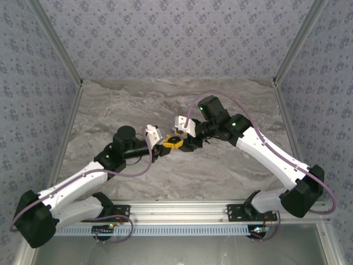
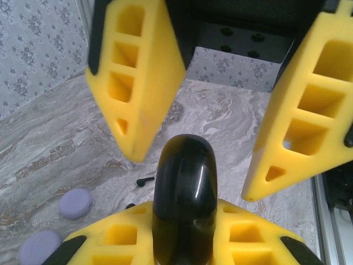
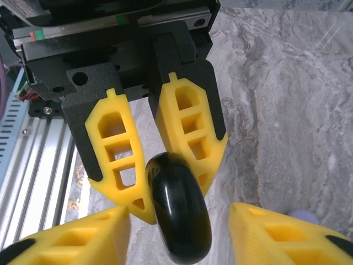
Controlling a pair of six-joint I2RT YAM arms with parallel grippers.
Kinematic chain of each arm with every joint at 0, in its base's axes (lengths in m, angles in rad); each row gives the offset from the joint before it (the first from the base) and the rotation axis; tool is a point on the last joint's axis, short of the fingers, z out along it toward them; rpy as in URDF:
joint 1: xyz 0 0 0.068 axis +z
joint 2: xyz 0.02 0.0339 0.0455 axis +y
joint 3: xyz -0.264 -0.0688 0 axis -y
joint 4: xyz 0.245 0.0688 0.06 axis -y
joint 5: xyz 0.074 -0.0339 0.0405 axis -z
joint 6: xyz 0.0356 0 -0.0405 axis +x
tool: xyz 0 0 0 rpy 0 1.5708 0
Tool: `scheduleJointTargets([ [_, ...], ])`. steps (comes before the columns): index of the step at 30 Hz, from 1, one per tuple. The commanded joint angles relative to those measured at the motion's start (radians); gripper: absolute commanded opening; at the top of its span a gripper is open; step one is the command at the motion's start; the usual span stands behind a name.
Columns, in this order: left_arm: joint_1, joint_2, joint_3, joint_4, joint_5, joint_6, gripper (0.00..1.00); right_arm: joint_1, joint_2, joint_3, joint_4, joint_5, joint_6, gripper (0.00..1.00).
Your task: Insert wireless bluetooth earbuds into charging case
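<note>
I have both arms meeting over the middle of the marble table (image 1: 138, 105), tools nose to nose. My left gripper (image 3: 175, 193) is clamped narrow on a glossy black charging case (image 3: 179, 226), its two yellow fingers pressed against the case's flanks. The case sticks out past those fingertips towards the other arm. My right gripper (image 2: 193, 171) stands wide, with one yellow finger (image 2: 138, 83) on each side of the case's free end. There is a visible gap on both sides, so it is around the case but not gripping it. The case shows me only its smooth rounded outside, and I cannot tell whether it is shut or what it holds. From the left wrist camera, one tiny black stemmed earbud (image 2: 145, 180) lies loose on the table under the left tool, just left of the case. Two lilac round discs (image 2: 75, 202) lie flat further left of that tool, near each other and apart from the earbud.
</note>
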Motion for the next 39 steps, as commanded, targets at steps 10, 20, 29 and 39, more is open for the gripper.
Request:
scheduleJointTargets([
  [10, -0.002, 0.002, 0.025, 0.023, 0.012, -0.004, 0.08, 0.008, 0.006, 0.033, 0.039, 0.091, 0.029, 0.59],
  [20, -0.003, -0.001, 0.025, 0.022, 0.018, -0.008, 0.07, -0.009, 0.007, 0.082, 0.006, 0.114, 0.047, 0.59],
  [29, -0.005, 0.001, 0.027, 0.025, 0.018, -0.012, 0.07, -0.026, 0.004, 0.096, 0.003, 0.134, 0.053, 0.59],
  [39, -0.007, -0.001, 0.028, 0.024, 0.015, -0.016, 0.07, -0.039, -0.015, 0.1, -0.009, 0.128, 0.069, 0.59],
])
